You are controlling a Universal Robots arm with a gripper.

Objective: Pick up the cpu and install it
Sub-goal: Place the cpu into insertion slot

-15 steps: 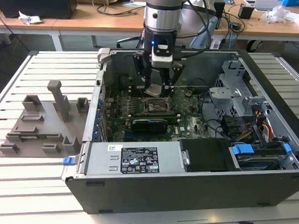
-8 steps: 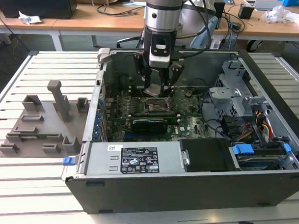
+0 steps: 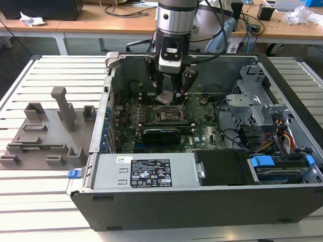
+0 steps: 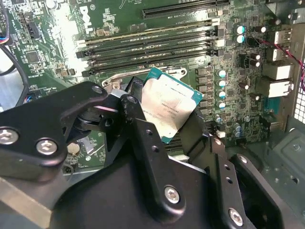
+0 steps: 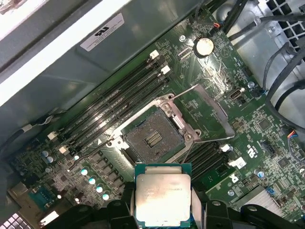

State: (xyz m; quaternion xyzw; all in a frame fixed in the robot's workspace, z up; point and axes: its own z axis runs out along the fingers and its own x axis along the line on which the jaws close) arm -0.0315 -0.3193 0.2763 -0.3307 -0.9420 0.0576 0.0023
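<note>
1. Gripper (image 5: 163,204): the fingers are closed part-way onto the cpu (image 5: 163,195), pinching 2 opposite edges. The pale lid faces the wrist cameras. My reading is that the edge grip leaves the underside free to face the board.
2. The cpu is in the air inside the computer case (image 3: 201,207), above the motherboard (image 5: 209,105) and not seated.
3. Socket (image 5: 153,138): the seat is bare, with its metal frame (image 5: 202,102) swung up and the lever wire loose beside it. It looks opened so the chip can drop in.
4. With the dial laid on the exterior view and the socket at centre, the cpu is at 12 o'clock and close. The black card (image 3: 162,135) is at 6 o'clock, just beside the socket.
5. Memory slots (image 5: 114,112) run alongside the socket, and all look unfilled.
6. The grey fixture (image 3: 44,133) is at 9 o'clock, well apart, on the slatted table (image 3: 52,69) outside the case.
7. Desks (image 3: 59,19) are at 12 o'clock, far behind.
8. Hidden or unclear:
   - The cpu underside is out of sight.
   - The finger bodies are cut off at the picture edge in the first wrist view.
   - I cannot judge the gap between chip and socket, or whether the corners line up.
</note>
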